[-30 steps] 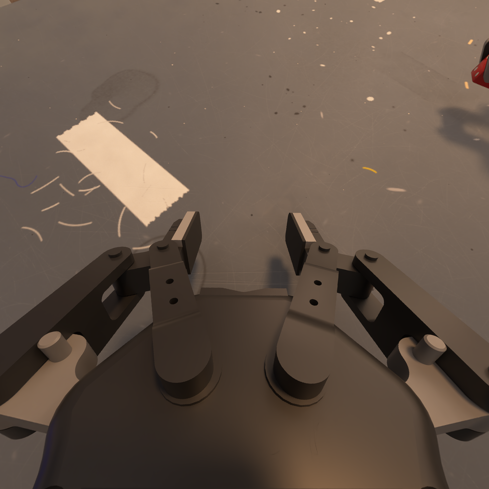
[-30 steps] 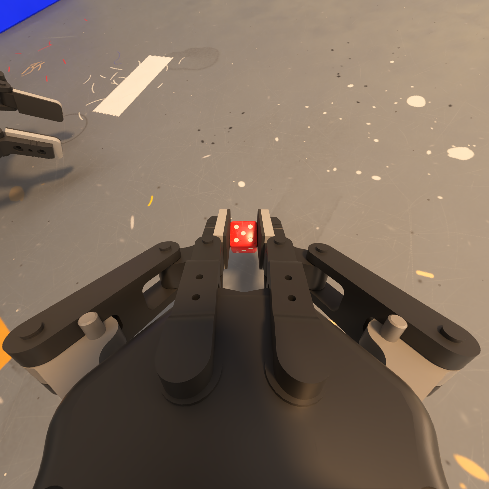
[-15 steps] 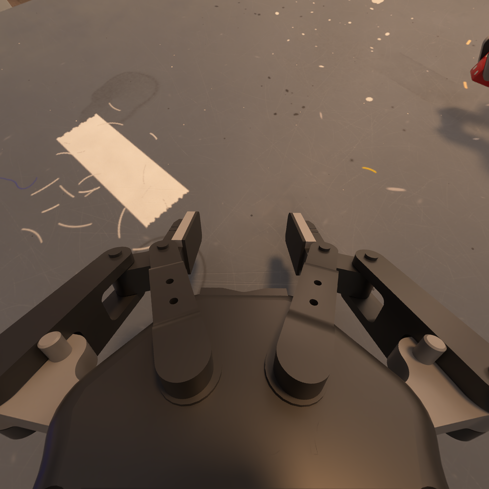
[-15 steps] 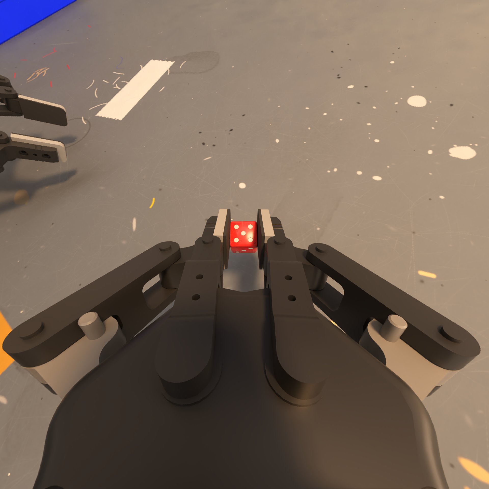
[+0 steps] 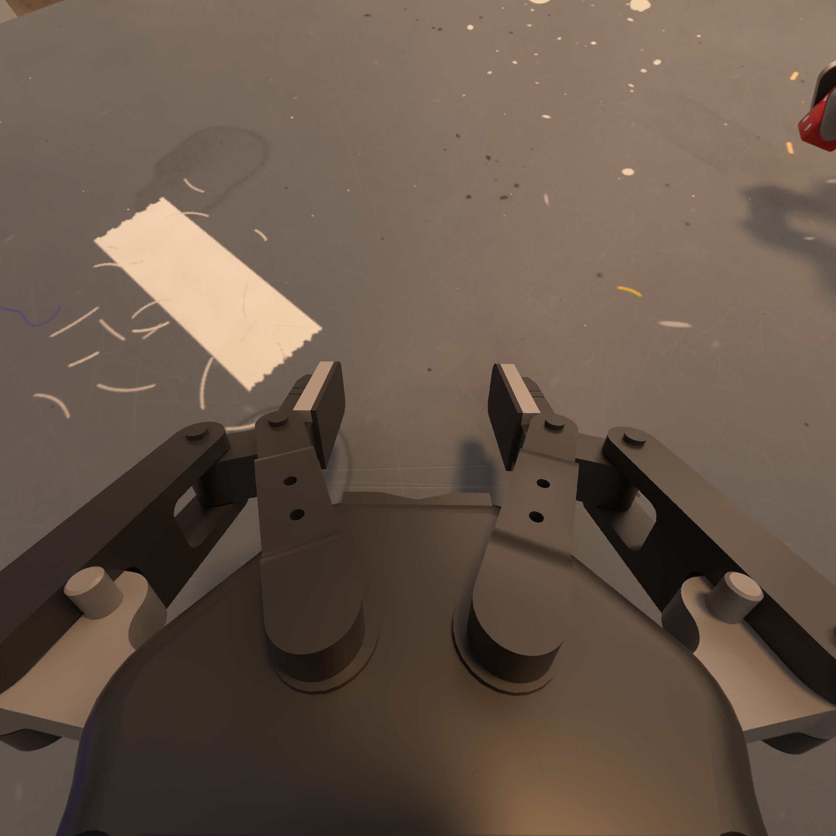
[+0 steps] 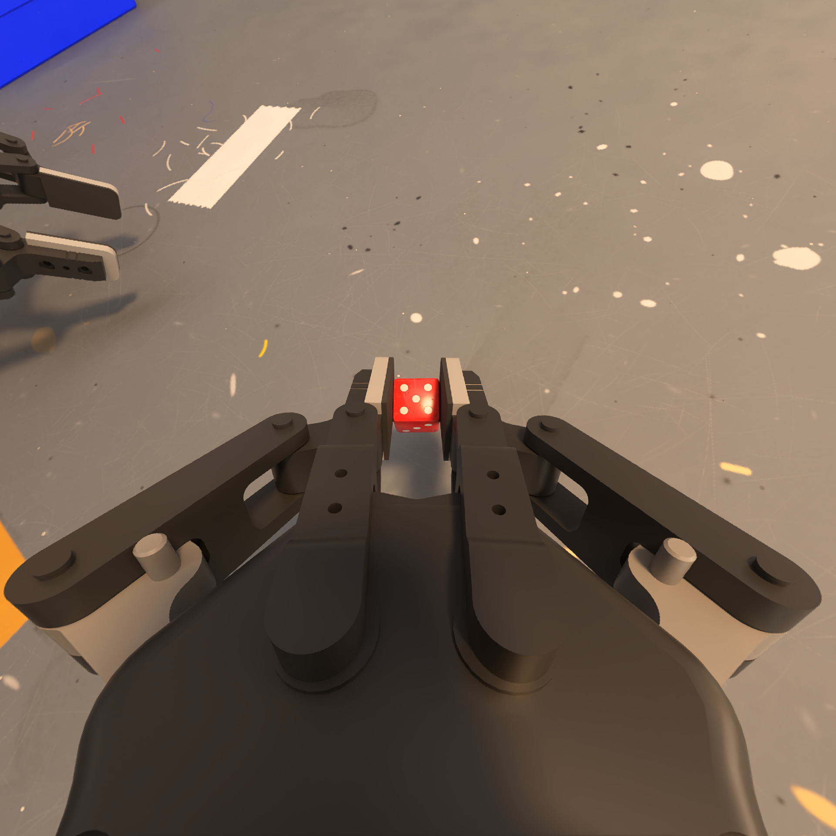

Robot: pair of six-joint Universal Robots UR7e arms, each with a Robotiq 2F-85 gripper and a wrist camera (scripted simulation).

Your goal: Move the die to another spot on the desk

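Note:
A red die [image 6: 416, 402] with white dots is held between the pads of my right gripper [image 6: 416, 393], above the grey desk [image 6: 588, 407]. The die also shows at the right edge of the left wrist view [image 5: 818, 129], held up off the desk with a shadow below it. My left gripper [image 5: 416, 398] is open and empty, low over the desk near a strip of white tape [image 5: 203, 289]. The left gripper also shows at the left edge of the right wrist view [image 6: 72, 230].
The white tape strip [image 6: 235, 156] lies on the desk beyond the left gripper. A blue surface [image 6: 45, 31] sits at the far left corner and an orange patch [image 6: 9, 583] at the left edge. White paint spots [image 6: 796, 258] and scratches mark the desk.
My right gripper with the die has moved slightly, so the tape and the left gripper shift right and down in its view. The left arm has also moved slightly.

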